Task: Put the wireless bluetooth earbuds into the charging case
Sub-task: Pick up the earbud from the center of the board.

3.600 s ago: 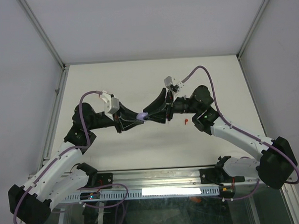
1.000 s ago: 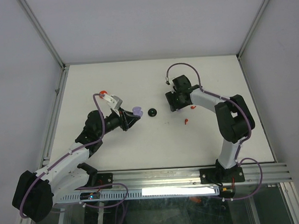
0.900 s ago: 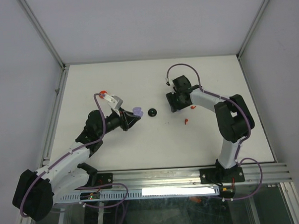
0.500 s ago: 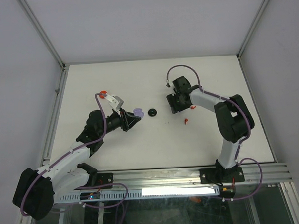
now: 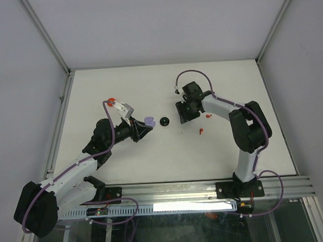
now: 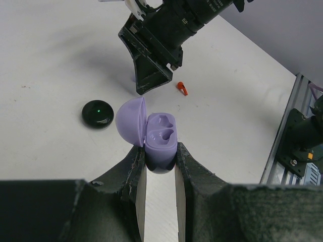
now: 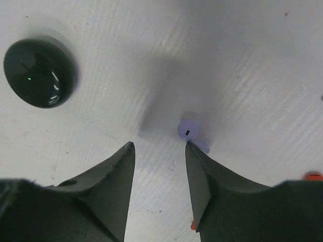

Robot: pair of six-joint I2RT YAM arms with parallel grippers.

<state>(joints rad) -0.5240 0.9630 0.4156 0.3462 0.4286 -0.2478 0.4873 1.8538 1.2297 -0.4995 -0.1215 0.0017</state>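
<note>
My left gripper [image 6: 160, 151] is shut on the open lavender charging case [image 6: 160, 137], lid [image 6: 130, 120] swung to the left and both sockets empty; it holds the case left of centre in the top view [image 5: 148, 121]. My right gripper [image 7: 159, 146] is open and pointed down at the table. A lavender earbud [image 7: 189, 132] lies at the tip of its right finger, outside the gap between the fingers. In the top view the right gripper [image 5: 181, 116] hides this earbud. A red earbud [image 5: 200, 131] lies on the table to its right.
A black round disc [image 5: 164, 122] lies between the two grippers and shows in both wrist views [image 6: 97, 114] [image 7: 40, 73]. Another red piece [image 5: 208, 116] lies by the right arm. A red object [image 5: 111, 100] sits behind the left wrist.
Since 3.6 s ago the two grippers have parted and the left keeps the case. In the last second the right gripper shifted slightly left; the left arm barely moved.
</note>
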